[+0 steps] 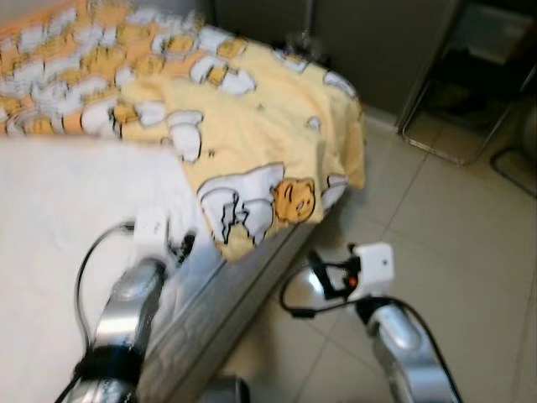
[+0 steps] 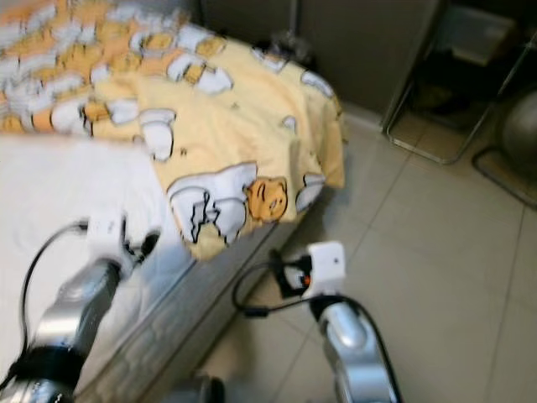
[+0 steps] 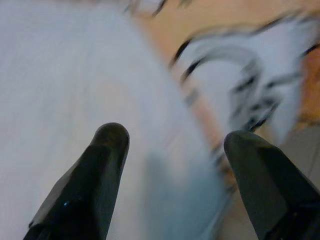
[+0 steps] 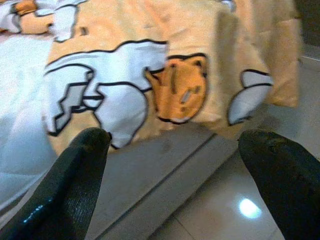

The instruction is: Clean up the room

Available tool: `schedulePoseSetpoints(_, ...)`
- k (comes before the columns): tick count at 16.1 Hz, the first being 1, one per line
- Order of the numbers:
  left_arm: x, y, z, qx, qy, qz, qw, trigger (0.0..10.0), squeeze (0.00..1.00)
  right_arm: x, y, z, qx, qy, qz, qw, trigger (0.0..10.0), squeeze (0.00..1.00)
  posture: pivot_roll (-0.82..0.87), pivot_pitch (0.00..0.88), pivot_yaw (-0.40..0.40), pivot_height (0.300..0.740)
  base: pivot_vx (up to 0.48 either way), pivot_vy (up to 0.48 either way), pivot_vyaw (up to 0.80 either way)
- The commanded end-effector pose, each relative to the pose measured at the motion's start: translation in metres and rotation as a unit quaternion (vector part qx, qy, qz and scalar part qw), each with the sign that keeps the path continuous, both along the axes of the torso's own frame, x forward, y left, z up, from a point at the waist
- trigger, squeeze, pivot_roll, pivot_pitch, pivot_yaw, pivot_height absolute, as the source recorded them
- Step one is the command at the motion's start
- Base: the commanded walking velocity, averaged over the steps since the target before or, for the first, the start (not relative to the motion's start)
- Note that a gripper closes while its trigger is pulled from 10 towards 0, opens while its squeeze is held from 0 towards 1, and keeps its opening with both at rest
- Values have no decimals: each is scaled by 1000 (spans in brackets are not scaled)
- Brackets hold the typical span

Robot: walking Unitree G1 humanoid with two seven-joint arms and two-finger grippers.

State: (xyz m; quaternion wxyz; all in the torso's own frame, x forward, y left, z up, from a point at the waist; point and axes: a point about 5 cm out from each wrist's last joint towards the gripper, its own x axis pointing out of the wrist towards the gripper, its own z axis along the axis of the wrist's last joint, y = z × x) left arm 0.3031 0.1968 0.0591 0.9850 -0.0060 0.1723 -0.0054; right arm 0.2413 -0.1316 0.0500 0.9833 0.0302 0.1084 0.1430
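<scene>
Left eye view: a yellow cartoon-print blanket [image 1: 252, 126] lies rumpled across the far end of the white quilted mattress [image 1: 59, 218], one corner hanging over the bed's edge toward the beige tiled floor [image 1: 453, 252]. The left gripper [image 1: 180, 246] hovers over the mattress near the blanket's hem.

Left wrist view: its black fingers [image 3: 95, 185] stand wide apart, holding nothing.

Right wrist view: the right gripper [image 4: 175, 172], also spread open and empty, faces the bed's grey side [image 4: 150, 185] below the hanging corner.

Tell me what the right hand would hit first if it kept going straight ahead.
Probably the yellow blanket's hanging edge or the bed side below it. The open right hand points at both; depth is unclear.
</scene>
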Motion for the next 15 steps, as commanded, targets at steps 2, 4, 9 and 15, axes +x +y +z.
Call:
schedulePoseSetpoints(2,-7,1,-15,-2,30,4,1000,10000,0,-3,-3,-4,2,10,-9,1000,10000,0,-112,85,85,740,0,0,0)
schedulePoseSetpoints(4,-7,-5,-18,-10,34,1,999,10000,0,-4,-2,-4,-2,10,-5,1000,10000,0,-120,88,82,740,0,0,0)
schedulePoseSetpoints(9,4,-27,-35,-40,61,14,997,10000,0,-15,-5,-6,-11,21,11,1000,10000,0,-152,109,53,740,0,0,0)
schedulePoseSetpoints(15,11,-36,-42,-64,87,18,994,10000,0,-29,-2,-5,-8,31,14,999,10000,0,-188,177,56,740,0,0,0)
